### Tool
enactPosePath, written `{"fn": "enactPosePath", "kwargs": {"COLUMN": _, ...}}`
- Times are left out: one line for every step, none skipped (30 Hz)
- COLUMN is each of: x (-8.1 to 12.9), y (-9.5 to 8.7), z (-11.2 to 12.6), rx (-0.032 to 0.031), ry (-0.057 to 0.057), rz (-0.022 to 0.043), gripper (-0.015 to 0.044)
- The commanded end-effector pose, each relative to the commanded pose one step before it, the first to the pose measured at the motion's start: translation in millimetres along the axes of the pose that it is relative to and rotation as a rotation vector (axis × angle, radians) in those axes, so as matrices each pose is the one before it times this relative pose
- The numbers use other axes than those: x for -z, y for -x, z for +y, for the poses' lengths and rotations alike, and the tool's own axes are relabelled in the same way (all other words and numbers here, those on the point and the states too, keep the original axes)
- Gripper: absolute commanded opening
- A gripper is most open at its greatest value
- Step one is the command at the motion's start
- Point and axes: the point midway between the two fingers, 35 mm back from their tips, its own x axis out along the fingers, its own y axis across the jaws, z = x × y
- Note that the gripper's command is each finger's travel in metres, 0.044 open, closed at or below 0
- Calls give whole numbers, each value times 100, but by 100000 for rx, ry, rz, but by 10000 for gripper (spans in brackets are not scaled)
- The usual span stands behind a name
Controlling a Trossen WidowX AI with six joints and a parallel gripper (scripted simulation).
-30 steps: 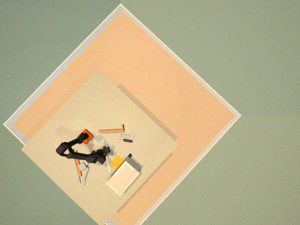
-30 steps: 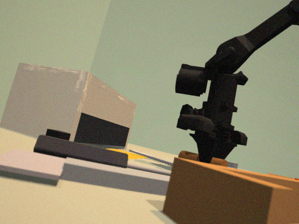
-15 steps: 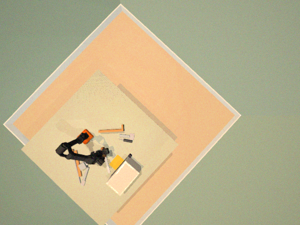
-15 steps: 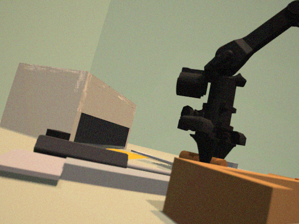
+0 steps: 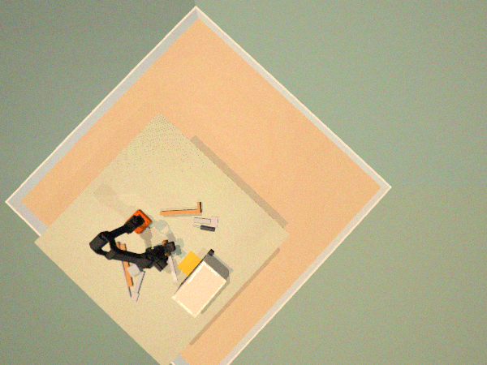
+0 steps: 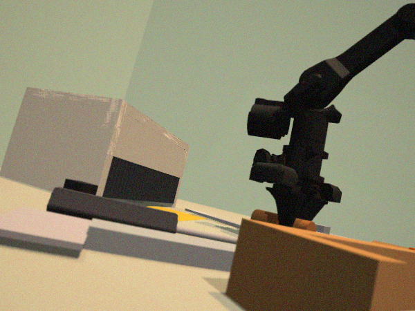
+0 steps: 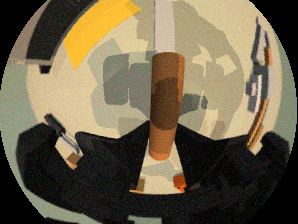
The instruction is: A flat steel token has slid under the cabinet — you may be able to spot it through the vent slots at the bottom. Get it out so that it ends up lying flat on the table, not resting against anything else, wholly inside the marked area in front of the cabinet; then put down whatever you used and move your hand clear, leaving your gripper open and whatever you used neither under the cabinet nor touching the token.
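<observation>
My gripper (image 5: 165, 250) (image 6: 293, 217) (image 7: 161, 124) is shut on the brown round handle (image 7: 165, 99) (image 6: 264, 215) of a rake tool. The tool's pale grey blade (image 7: 162, 16) (image 5: 173, 271) runs from the handle beside the yellow marked area (image 5: 189, 262) (image 6: 180, 215) (image 7: 100, 23). That area lies in front of the pale cabinet (image 5: 200, 287) (image 6: 104, 138), whose dark bottom opening shows in the side view and in the wrist view (image 7: 67, 10). The steel token shows in no view.
An orange L-shaped tool (image 5: 183, 211) (image 6: 297, 266) and a grey tool with a dark block (image 5: 206, 222) (image 6: 111, 211) lie on the table behind the arm. Orange and grey sticks (image 5: 129, 276) lie under the arm. The orange robot base (image 5: 138, 221) stands to the left.
</observation>
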Motion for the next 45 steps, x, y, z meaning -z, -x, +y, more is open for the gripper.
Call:
{"fn": "enactPosePath", "kwargs": {"x": -227, "y": 26, "z": -416, "rx": 107, "ry": 178, "rz": -287, "gripper": 0}}
{"fn": "enactPosePath", "kwargs": {"x": -44, "y": 0, "z": -91, "rx": 10, "ry": 0, "rz": -5, "gripper": 0}}
{"fn": "enactPosePath", "kwargs": {"x": -44, "y": 0, "z": -91, "rx": 10, "ry": 0, "rz": -5, "gripper": 0}}
{"fn": "enactPosePath", "kwargs": {"x": -44, "y": 0, "z": -91, "rx": 10, "ry": 0, "rz": -5, "gripper": 0}}
{"fn": "enactPosePath", "kwargs": {"x": -43, "y": 0, "z": -92, "rx": 10, "ry": 0, "rz": -5, "gripper": 0}}
{"fn": "enactPosePath", "kwargs": {"x": -44, "y": 0, "z": -91, "rx": 10, "ry": 0, "rz": -5, "gripper": 0}}
{"fn": "enactPosePath", "kwargs": {"x": -44, "y": 0, "z": -91, "rx": 10, "ry": 0, "rz": -5, "gripper": 0}}
{"fn": "enactPosePath", "kwargs": {"x": -44, "y": 0, "z": -91, "rx": 10, "ry": 0, "rz": -5, "gripper": 0}}
{"fn": "enactPosePath", "kwargs": {"x": -42, "y": 0, "z": -91, "rx": 10, "ry": 0, "rz": -4, "gripper": 0}}
{"fn": "enactPosePath", "kwargs": {"x": -43, "y": 0, "z": -91, "rx": 10, "ry": 0, "rz": -5, "gripper": 0}}
{"fn": "enactPosePath", "kwargs": {"x": -44, "y": 0, "z": -91, "rx": 10, "ry": 0, "rz": -5, "gripper": 0}}
{"fn": "enactPosePath", "kwargs": {"x": -44, "y": 0, "z": -91, "rx": 10, "ry": 0, "rz": -5, "gripper": 0}}
{"fn": "enactPosePath", "kwargs": {"x": -42, "y": 0, "z": -91, "rx": 10, "ry": 0, "rz": -4, "gripper": 0}}
{"fn": "enactPosePath", "kwargs": {"x": -43, "y": 0, "z": -91, "rx": 10, "ry": 0, "rz": -5, "gripper": 0}}
{"fn": "enactPosePath", "kwargs": {"x": -44, "y": 0, "z": -91, "rx": 10, "ry": 0, "rz": -5, "gripper": 0}}
{"fn": "enactPosePath", "kwargs": {"x": -44, "y": 0, "z": -91, "rx": 10, "ry": 0, "rz": -5, "gripper": 0}}
{"fn": "enactPosePath", "kwargs": {"x": -43, "y": 0, "z": -92, "rx": 10, "ry": 0, "rz": -5, "gripper": 0}}
{"fn": "enactPosePath", "kwargs": {"x": -44, "y": 0, "z": -91, "rx": 10, "ry": 0, "rz": -5, "gripper": 0}}
{"fn": "enactPosePath", "kwargs": {"x": -44, "y": 0, "z": -91, "rx": 10, "ry": 0, "rz": -5, "gripper": 0}}
{"fn": "enactPosePath", "kwargs": {"x": -44, "y": 0, "z": -91, "rx": 10, "ry": 0, "rz": -5, "gripper": 0}}
{"fn": "enactPosePath", "kwargs": {"x": -44, "y": 0, "z": -91, "rx": 10, "ry": 0, "rz": -5, "gripper": 0}}
{"fn": "enactPosePath", "kwargs": {"x": -44, "y": 0, "z": -91, "rx": 10, "ry": 0, "rz": -5, "gripper": 0}}
{"fn": "enactPosePath", "kwargs": {"x": -44, "y": 0, "z": -91, "rx": 10, "ry": 0, "rz": -5, "gripper": 0}}
{"fn": "enactPosePath", "kwargs": {"x": -44, "y": 0, "z": -92, "rx": 10, "ry": 0, "rz": -5, "gripper": 0}}
{"fn": "enactPosePath", "kwargs": {"x": -44, "y": 0, "z": -91, "rx": 10, "ry": 0, "rz": -5, "gripper": 0}}
{"fn": "enactPosePath", "kwargs": {"x": -44, "y": 0, "z": -91, "rx": 10, "ry": 0, "rz": -5, "gripper": 0}}
{"fn": "enactPosePath", "kwargs": {"x": -44, "y": 0, "z": -91, "rx": 10, "ry": 0, "rz": -5, "gripper": 0}}
{"fn": "enactPosePath", "kwargs": {"x": -44, "y": 0, "z": -94, "rx": 10, "ry": 0, "rz": -5, "gripper": 0}}
{"fn": "enactPosePath", "kwargs": {"x": -43, "y": 0, "z": -92, "rx": 10, "ry": 0, "rz": -5, "gripper": 0}}
{"fn": "enactPosePath", "kwargs": {"x": -43, "y": 0, "z": -91, "rx": 10, "ry": 0, "rz": -5, "gripper": 0}}
{"fn": "enactPosePath", "kwargs": {"x": -41, "y": 0, "z": -92, "rx": 10, "ry": 0, "rz": -4, "gripper": 0}}
{"fn": "enactPosePath", "kwargs": {"x": -43, "y": 0, "z": -93, "rx": 10, "ry": 0, "rz": -5, "gripper": 0}}
{"fn": "enactPosePath", "kwargs": {"x": -43, "y": 0, "z": -91, "rx": 10, "ry": 0, "rz": -5, "gripper": 0}}
{"fn": "enactPosePath", "kwargs": {"x": -42, "y": 0, "z": -93, "rx": 10, "ry": 0, "rz": -4, "gripper": 0}}
{"fn": "enactPosePath", "kwargs": {"x": -43, "y": 0, "z": -94, "rx": 10, "ry": 0, "rz": -5, "gripper": 0}}
{"fn": "enactPosePath", "kwargs": {"x": -43, "y": 0, "z": -91, "rx": 10, "ry": 0, "rz": -4, "gripper": 0}}
{"fn": "enactPosePath", "kwargs": {"x": -40, "y": 0, "z": -91, "rx": 10, "ry": 0, "rz": -4, "gripper": 0}}
{"fn": "enactPosePath", "kwargs": {"x": -42, "y": 0, "z": -92, "rx": 10, "ry": 0, "rz": -4, "gripper": 0}}
{"fn": "enactPosePath", "kwargs": {"x": -42, "y": 0, "z": -91, "rx": 10, "ry": 0, "rz": -4, "gripper": 0}}
{"fn": "enactPosePath", "kwargs": {"x": -40, "y": 0, "z": -93, "rx": 10, "ry": 0, "rz": -4, "gripper": 0}}
{"fn": "enactPosePath", "kwargs": {"x": -37, "y": 0, "z": -95, "rx": 10, "ry": 0, "rz": -4, "gripper": 0}}
{"fn": "enactPosePath", "kwargs": {"x": -34, "y": 0, "z": -96, "rx": 10, "ry": 0, "rz": -3, "gripper": 0}}
{"fn": "enactPosePath", "kwargs": {"x": -30, "y": 0, "z": -97, "rx": 9, "ry": 0, "rz": -3, "gripper": 0}}
{"fn": "enactPosePath", "kwargs": {"x": -24, "y": 0, "z": -90, "rx": 9, "ry": 0, "rz": -2, "gripper": 0}}
{"fn": "enactPosePath", "kwargs": {"x": -23, "y": 0, "z": -87, "rx": 8, "ry": 0, "rz": -2, "gripper": 0}}
